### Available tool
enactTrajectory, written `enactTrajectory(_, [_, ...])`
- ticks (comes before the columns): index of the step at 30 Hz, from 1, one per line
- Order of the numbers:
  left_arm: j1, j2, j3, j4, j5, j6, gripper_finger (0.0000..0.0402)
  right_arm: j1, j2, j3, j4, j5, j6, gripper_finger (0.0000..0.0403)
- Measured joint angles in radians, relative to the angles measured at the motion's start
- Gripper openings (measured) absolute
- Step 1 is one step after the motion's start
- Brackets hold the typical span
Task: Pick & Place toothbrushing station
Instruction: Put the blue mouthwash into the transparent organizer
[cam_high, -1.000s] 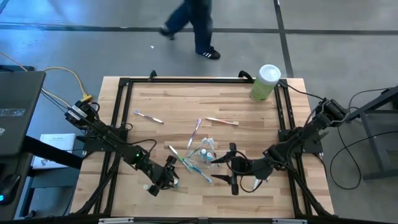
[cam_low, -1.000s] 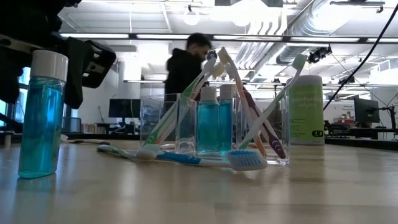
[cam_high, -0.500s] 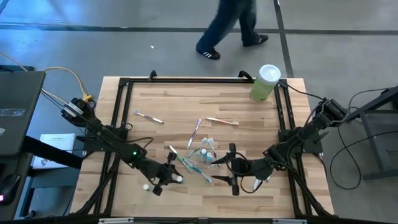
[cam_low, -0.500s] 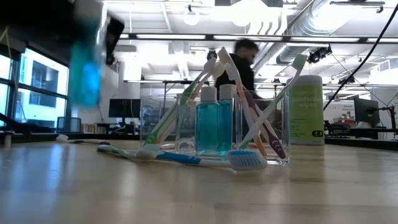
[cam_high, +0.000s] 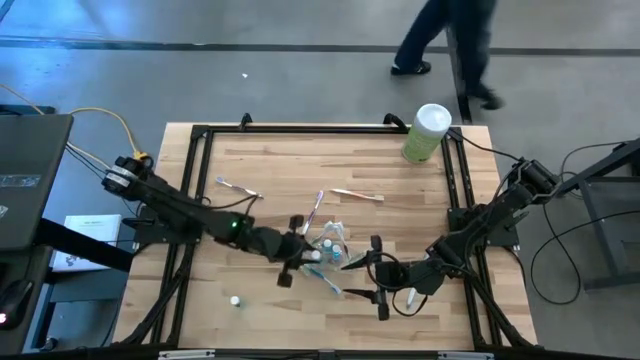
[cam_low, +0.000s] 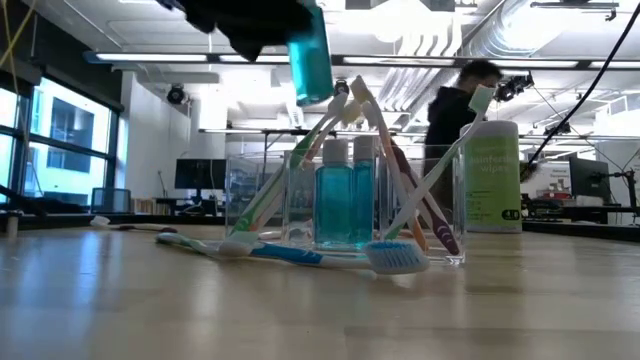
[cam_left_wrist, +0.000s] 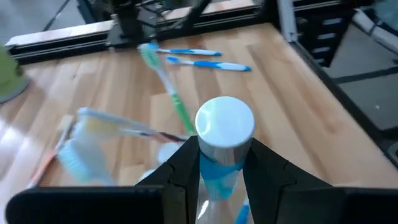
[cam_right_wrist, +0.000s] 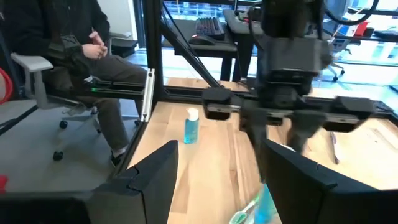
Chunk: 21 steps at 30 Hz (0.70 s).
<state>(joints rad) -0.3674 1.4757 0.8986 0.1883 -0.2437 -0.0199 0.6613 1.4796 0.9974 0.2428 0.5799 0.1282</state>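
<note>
The clear plastic cup (cam_high: 328, 246) stands mid-table with slim toothbrushes leaning out of it and two blue bottles (cam_low: 345, 195) upright inside. My left gripper (cam_high: 298, 252) is shut on a small blue bottle with a white cap (cam_left_wrist: 224, 127), held above the cup's left side in the low view (cam_low: 310, 55). My right gripper (cam_high: 377, 278) is open and empty, just right of the cup. More toothbrushes lie flat on the table around the cup (cam_low: 320, 255). My left gripper pinches the bottle just below its white cap (cam_left_wrist: 219, 163), one finger (cam_left_wrist: 180, 165) on each side. The fingers come from above, slanting down. The bottle hangs below them, nearly upright, lifted clear of the table and above the cup.
Another small blue bottle (cam_high: 235, 300) stands near the table's near-left part and shows in the right wrist view (cam_right_wrist: 191, 127). A tall pale-green canister (cam_high: 427, 132) stands at the far right corner. Loose toothbrushes (cam_high: 238, 187) (cam_high: 357, 195) lie farther back. A person walks behind the table.
My left gripper has lifted the blue bottle off the table's near-left part and carried it up and toward the right, over to the cup. The bottle has gone from standing on the table to hanging clear. The person behind has walked to the right.
</note>
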Motion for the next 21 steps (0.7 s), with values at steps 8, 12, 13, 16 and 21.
enactTrajectory(8, [0.098, 0.045, 0.000, 0.010, 0.063, -0.051, 0.0085, 0.000, 0.000, 0.000, -0.006, 0.066, -0.046, 0.0216])
enactTrajectory(12, [0.104, 0.097, 0.000, 0.004, 0.098, -0.048, 0.0085, 0.000, 0.000, 0.000, -0.006, 0.087, -0.054, 0.0216])
enactTrajectory(13, [0.104, 0.109, 0.000, 0.004, 0.103, -0.048, 0.0085, 0.000, 0.000, 0.000, -0.006, 0.087, -0.054, 0.0216])
enactTrajectory(16, [0.104, 0.133, 0.000, 0.005, 0.104, -0.049, 0.0085, 0.000, 0.000, 0.000, -0.006, 0.087, -0.055, 0.0216])
enactTrajectory(21, [0.104, 0.180, 0.000, 0.008, 0.129, -0.048, 0.0093, 0.000, 0.000, 0.000, -0.007, 0.087, -0.055, 0.0216])
